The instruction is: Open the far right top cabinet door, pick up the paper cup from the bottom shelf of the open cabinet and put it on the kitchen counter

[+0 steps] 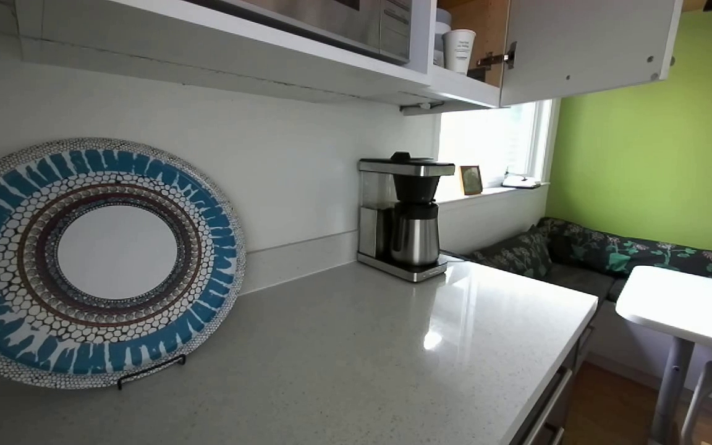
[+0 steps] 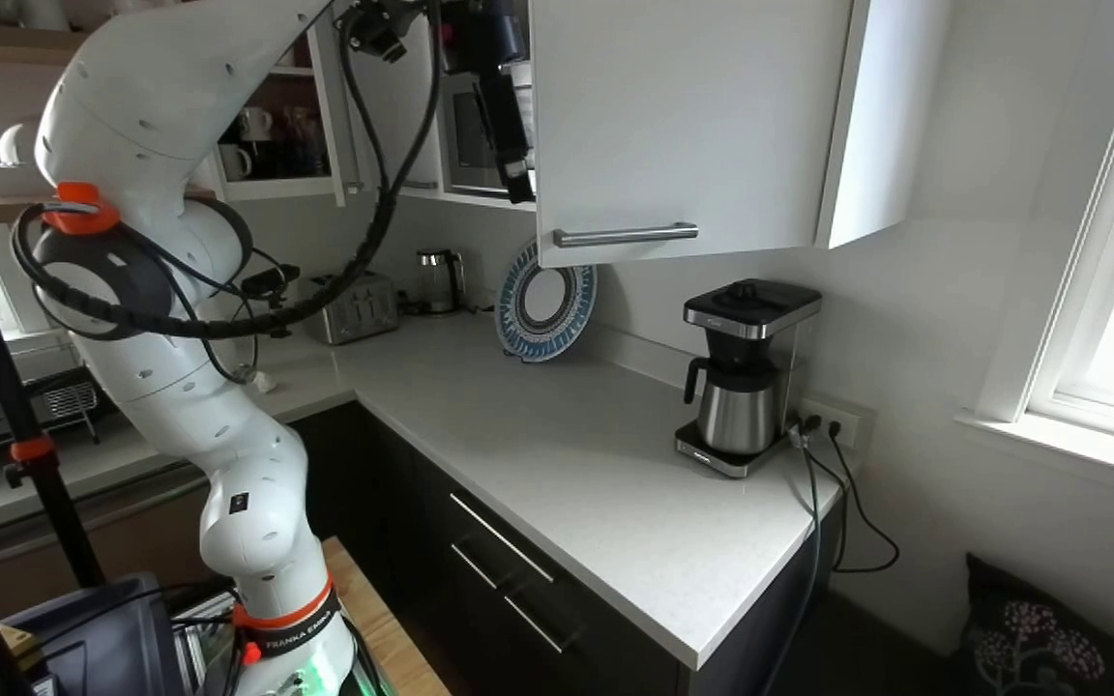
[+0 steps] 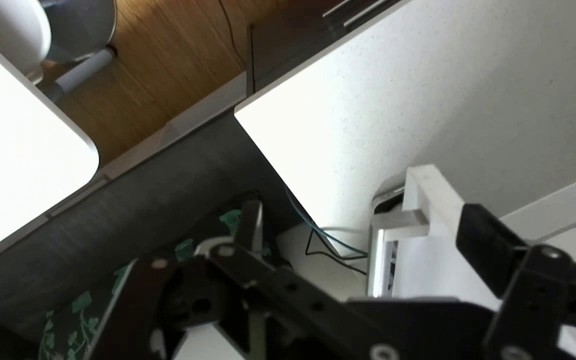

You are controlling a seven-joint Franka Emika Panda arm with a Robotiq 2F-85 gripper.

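My gripper [image 3: 365, 225] spread wide apart; metal handle [image 3: 377, 260] showing between its tips in wrist view, can't tell if I'm touching. White door [image 2: 692, 126] swung open. Paper cup [image 1: 458, 50] upright at bottom of open cabinet [image 1: 491, 28], counter [image 3: 468, 100] below.

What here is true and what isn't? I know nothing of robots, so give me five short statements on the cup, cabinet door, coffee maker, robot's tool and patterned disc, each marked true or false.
1. The paper cup stands inside the open cabinet. True.
2. The far right top cabinet door is shut. False: the far right top cabinet door stands open.
3. The coffee maker stands on the kitchen counter. True.
4. The tool is clamped on the paper cup. False: the wrist view shows the tool open.
5. The patterned disc lies flat. False: the patterned disc stands on edge.
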